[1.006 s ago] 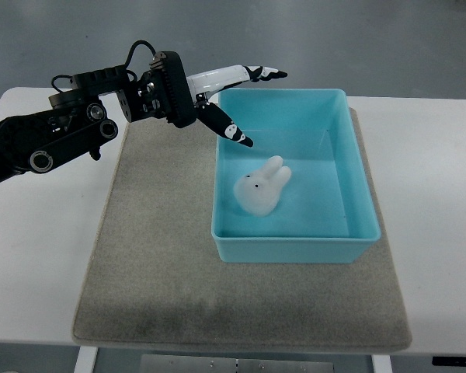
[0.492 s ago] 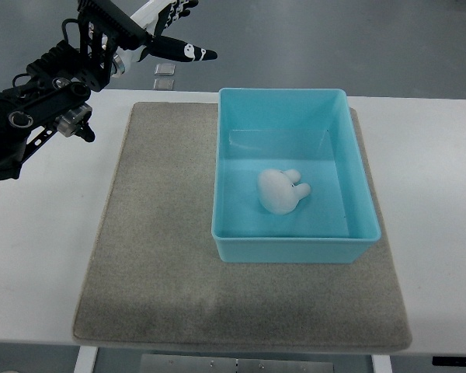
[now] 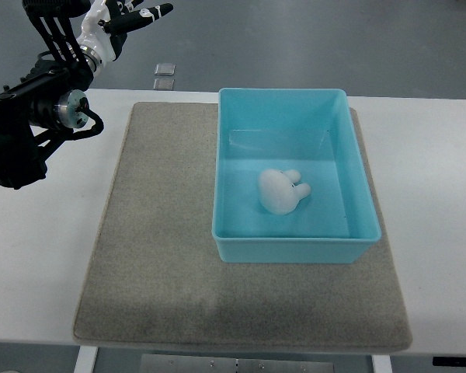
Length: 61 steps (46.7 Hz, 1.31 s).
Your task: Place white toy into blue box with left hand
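The white toy, a small plush rabbit, lies on the floor of the blue box, near its middle, ears pointing right. My left hand is at the top left corner of the top view, far from the box, raised off the table. Its fingers are spread and hold nothing. The black left arm runs in from the left edge. The right arm is out of view.
The blue box stands on a grey mat that covers the middle of the white table. Two small grey squares lie on the floor beyond the table's far edge.
My left hand has drawn back from over the box's left rim up and to the far left corner. The toy rolled a little to the right inside the box, then lay still.
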Motion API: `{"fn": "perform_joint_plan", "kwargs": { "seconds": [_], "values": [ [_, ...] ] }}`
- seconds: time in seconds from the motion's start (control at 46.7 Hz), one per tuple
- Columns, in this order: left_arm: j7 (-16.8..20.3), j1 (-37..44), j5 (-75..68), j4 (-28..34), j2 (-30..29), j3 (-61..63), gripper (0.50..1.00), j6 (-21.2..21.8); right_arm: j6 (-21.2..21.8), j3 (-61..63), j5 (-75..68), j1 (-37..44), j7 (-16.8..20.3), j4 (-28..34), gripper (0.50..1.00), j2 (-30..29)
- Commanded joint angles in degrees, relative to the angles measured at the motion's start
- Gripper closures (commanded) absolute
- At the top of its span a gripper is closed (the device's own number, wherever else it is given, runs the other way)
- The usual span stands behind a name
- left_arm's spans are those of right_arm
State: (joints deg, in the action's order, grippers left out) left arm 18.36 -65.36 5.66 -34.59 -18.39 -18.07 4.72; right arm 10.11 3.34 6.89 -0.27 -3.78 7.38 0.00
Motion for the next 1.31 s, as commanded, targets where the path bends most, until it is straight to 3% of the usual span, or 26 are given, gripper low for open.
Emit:
{"fn": "perform_joint_plan", "kwargs": {
  "seconds": [0.0,0.107,0.3,0.407,1.284],
  "values": [
    [-2.1,0.1,3.5,1.5,0.2,0.0,0.508,-0.7,0.0,0.0,0.1,0.0,0.0,0.0,0.564,0.0],
    [-3.7,0.1,6.5,2.1,0.2,-0.3,0.506,-2.4,0.0,0.0,0.0,0.0,0.0,0.0,0.564,0.0],
    [-3.6,0.9,12.5,6.0,0.3,-3.5,0.508,-14.5,0.0,0.0,0.0,0.0,0.0,0.0,0.564,0.0],
    [-3.4,1.5,14.6,7.1,1.4,-4.0,0.508,-17.8,0.0,0.0,0.1,0.0,0.0,0.0,0.564,0.0],
    [-2.6,5.0,13.9,7.4,2.4,-7.5,0.506,-18.4,0.0,0.0,0.0,0.0,0.0,0.0,0.564,0.0]
  ]
}}
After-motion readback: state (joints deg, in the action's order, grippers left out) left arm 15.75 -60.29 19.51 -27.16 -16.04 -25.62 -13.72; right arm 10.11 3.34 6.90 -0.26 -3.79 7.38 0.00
